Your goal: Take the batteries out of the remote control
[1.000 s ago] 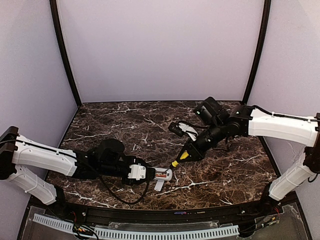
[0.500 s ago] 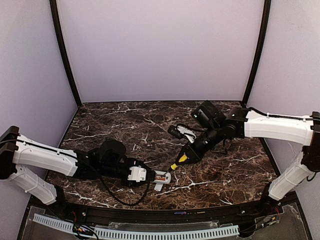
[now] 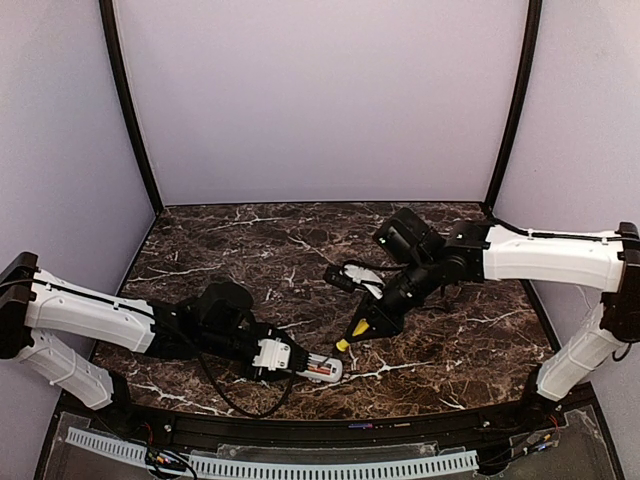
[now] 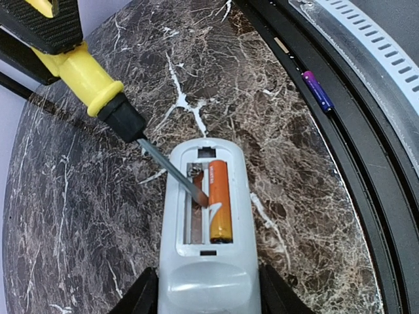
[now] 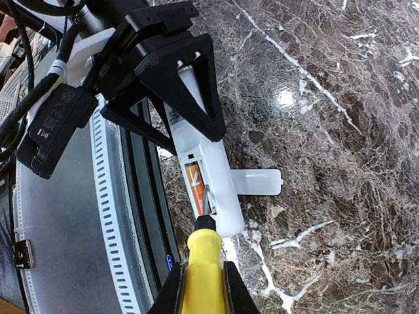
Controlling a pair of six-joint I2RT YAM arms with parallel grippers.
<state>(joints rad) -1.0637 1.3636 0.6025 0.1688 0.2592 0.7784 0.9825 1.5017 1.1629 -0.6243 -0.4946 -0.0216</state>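
Note:
My left gripper (image 4: 206,297) is shut on the white remote control (image 4: 206,261), back face up, at the table's near edge (image 3: 318,368). The open recess holds one orange battery (image 4: 220,199) in its right slot. The left slot looks empty. My right gripper (image 5: 203,288) is shut on the yellow-handled screwdriver (image 5: 204,261), seen in the top view (image 3: 352,332). The blade tip (image 4: 200,194) sits inside the recess, touching the battery's left side. The battery also shows in the right wrist view (image 5: 194,190).
The white battery cover (image 5: 257,182) lies flat on the marble beside the remote. A black rail (image 4: 340,131) runs along the table's near edge, with a small purple object (image 4: 317,91) lying in it. Purple walls enclose the table.
My right gripper has moved left and nearer, bringing the screwdriver tip from beside the remote's end into the battery recess. My left gripper has shifted the remote slightly nearer.

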